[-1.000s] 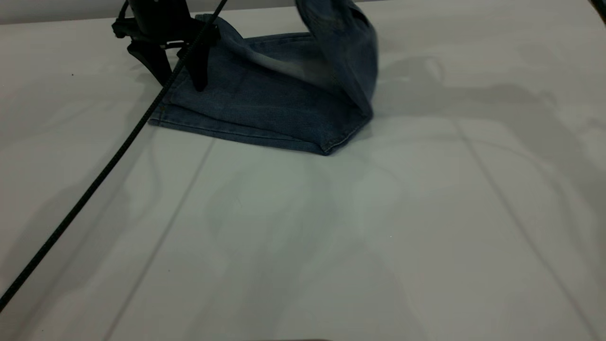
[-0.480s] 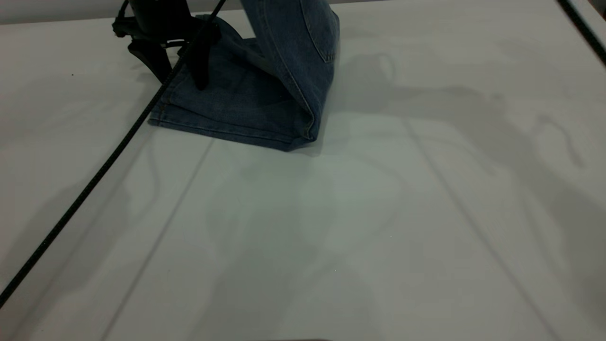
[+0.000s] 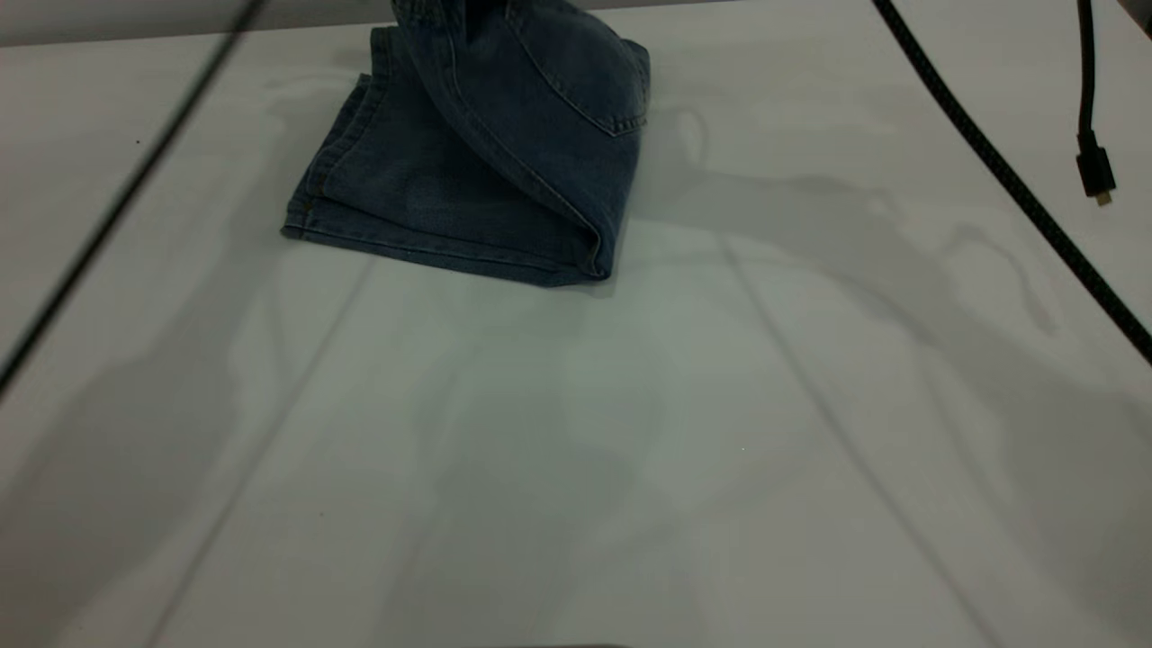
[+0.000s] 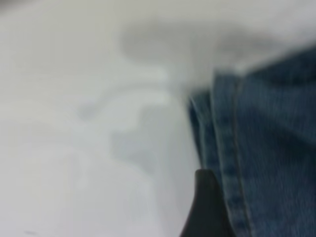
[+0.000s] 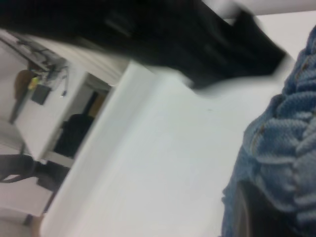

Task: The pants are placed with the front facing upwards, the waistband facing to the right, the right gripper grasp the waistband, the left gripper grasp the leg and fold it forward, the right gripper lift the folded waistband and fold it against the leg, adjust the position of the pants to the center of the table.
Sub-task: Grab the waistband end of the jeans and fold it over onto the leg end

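Note:
The blue denim pants [image 3: 468,180] lie folded at the table's [image 3: 576,450] far middle, leg hems [image 3: 310,193] to the left. Their upper half is raised and draped leftward over the legs, back pocket [image 3: 585,81] outward, and runs up out of the exterior view. In the right wrist view the puckered waistband [image 5: 289,143] is bunched around a dark finger [image 5: 254,212] of my right gripper [image 5: 266,210], which is shut on it. In the left wrist view my left gripper [image 4: 247,207] is open above the table beside a stitched hem [image 4: 224,148]; one dark finger [image 4: 207,207] shows, holding nothing.
A thin black cable [image 3: 117,207] crosses the left side of the exterior view. A braided cable [image 3: 1008,180] crosses the right, and a plug [image 3: 1095,171] dangles there. Beyond the table's edge, the right wrist view shows furniture [image 5: 69,133].
My left gripper has lifted off the leg and left the exterior view. The raised waistband half has travelled left over the legs. The cables have swung across.

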Controlling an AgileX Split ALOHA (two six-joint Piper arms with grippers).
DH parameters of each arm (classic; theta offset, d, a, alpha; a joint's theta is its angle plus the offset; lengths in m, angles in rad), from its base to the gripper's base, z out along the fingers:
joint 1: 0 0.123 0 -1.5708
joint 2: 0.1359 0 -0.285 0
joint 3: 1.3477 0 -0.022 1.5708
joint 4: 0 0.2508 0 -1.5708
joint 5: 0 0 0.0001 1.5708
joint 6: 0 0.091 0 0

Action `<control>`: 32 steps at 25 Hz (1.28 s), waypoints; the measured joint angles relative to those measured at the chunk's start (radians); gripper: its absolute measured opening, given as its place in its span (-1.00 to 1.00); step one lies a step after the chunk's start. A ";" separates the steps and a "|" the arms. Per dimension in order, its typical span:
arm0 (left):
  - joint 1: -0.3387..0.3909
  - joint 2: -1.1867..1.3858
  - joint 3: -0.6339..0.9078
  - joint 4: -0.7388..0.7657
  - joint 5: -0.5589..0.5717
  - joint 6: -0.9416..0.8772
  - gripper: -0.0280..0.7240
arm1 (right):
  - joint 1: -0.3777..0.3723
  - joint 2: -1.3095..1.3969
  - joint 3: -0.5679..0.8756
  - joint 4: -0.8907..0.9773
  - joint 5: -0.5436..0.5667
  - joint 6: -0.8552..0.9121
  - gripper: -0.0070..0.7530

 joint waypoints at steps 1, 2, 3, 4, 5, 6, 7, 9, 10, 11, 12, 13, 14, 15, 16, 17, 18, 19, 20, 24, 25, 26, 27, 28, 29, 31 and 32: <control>0.000 -0.017 -0.022 0.010 0.000 0.000 0.36 | 0.000 0.006 0.000 0.002 -0.012 -0.007 -0.75; 0.000 -0.032 -0.033 0.016 0.000 -0.005 0.36 | 0.000 0.015 0.000 0.004 -0.024 -0.015 -0.75; 0.000 -0.048 -0.043 0.017 0.000 -0.008 0.36 | 0.000 0.024 0.000 0.006 -0.033 -0.023 -0.75; 0.000 -0.063 -0.046 0.016 0.000 -0.011 0.36 | 0.000 0.033 0.000 0.007 -0.043 -0.034 -0.75; 0.000 -0.073 -0.048 0.013 0.000 -0.012 0.36 | 0.000 0.040 0.000 0.008 -0.052 -0.044 -0.75; 0.000 -0.084 -0.050 0.003 0.000 -0.012 0.36 | 0.000 0.051 0.000 0.009 -0.060 -0.055 -0.74; 0.000 -0.089 -0.050 -0.007 0.000 -0.014 0.36 | 0.000 0.061 0.000 0.011 -0.067 -0.064 -0.72; 0.000 -0.092 -0.052 -0.031 0.000 -0.014 0.36 | 0.000 0.079 -0.001 0.013 -0.078 -0.071 -0.64; 0.000 -0.092 -0.052 -0.045 0.000 -0.015 0.36 | 0.000 0.089 -0.002 0.014 -0.081 -0.073 -0.58; 0.000 -0.092 -0.052 -0.054 0.000 -0.015 0.36 | 0.000 0.095 -0.002 0.014 -0.081 -0.074 -0.48; 0.000 -0.092 -0.052 -0.059 0.000 -0.015 0.36 | 0.000 0.101 -0.002 0.014 -0.081 -0.074 -0.35; 0.000 -0.092 -0.052 -0.062 0.000 -0.015 0.36 | 0.000 0.103 -0.002 0.015 -0.080 -0.074 -0.20; 0.000 -0.092 -0.052 -0.063 0.000 -0.015 0.36 | 0.000 0.105 -0.002 0.015 -0.076 -0.075 -0.06; 0.000 -0.092 -0.052 -0.063 0.000 -0.015 0.36 | 0.000 0.105 -0.002 0.015 -0.067 -0.075 0.11; 0.000 -0.092 -0.052 -0.063 0.000 -0.016 0.36 | 0.000 0.105 -0.002 0.016 -0.053 -0.075 0.28; 0.000 -0.092 -0.052 -0.063 0.000 -0.016 0.36 | 0.000 0.105 -0.002 0.016 -0.040 -0.074 0.44; 0.000 -0.092 -0.052 -0.063 0.000 -0.016 0.36 | 0.000 0.105 -0.002 0.016 -0.028 -0.069 0.56; 0.000 -0.092 -0.052 -0.063 0.000 -0.018 0.36 | 0.000 0.105 -0.002 0.016 -0.019 -0.064 0.67; 0.000 -0.092 -0.052 -0.063 0.000 -0.018 0.36 | 0.000 0.105 -0.002 0.015 -0.014 -0.060 0.75; 0.000 -0.092 -0.052 -0.063 0.000 -0.018 0.36 | -0.005 0.105 -0.002 -0.004 0.033 -0.053 0.79; 0.000 -0.092 -0.052 -0.063 0.000 -0.018 0.36 | -0.010 0.105 -0.002 -0.007 0.064 -0.048 0.77; 0.000 -0.092 -0.052 -0.063 0.000 -0.018 0.36 | -0.013 0.105 -0.002 -0.007 0.114 -0.042 0.74; 0.000 -0.092 -0.052 -0.063 0.000 -0.018 0.36 | -0.018 0.105 -0.002 -0.007 0.175 -0.035 0.69; 0.000 -0.092 -0.052 -0.063 0.000 -0.018 0.36 | -0.019 0.104 -0.002 -0.008 0.233 -0.030 0.64; 0.000 -0.092 -0.052 -0.063 0.000 -0.018 0.36 | -0.019 0.103 -0.002 -0.008 0.302 -0.029 0.59; 0.000 -0.092 -0.052 -0.063 0.000 -0.018 0.36 | -0.017 0.099 -0.002 -0.008 0.416 -0.029 0.53; 0.000 -0.092 -0.052 -0.063 0.000 -0.018 0.36 | -0.014 0.097 -0.003 -0.008 0.439 -0.028 0.53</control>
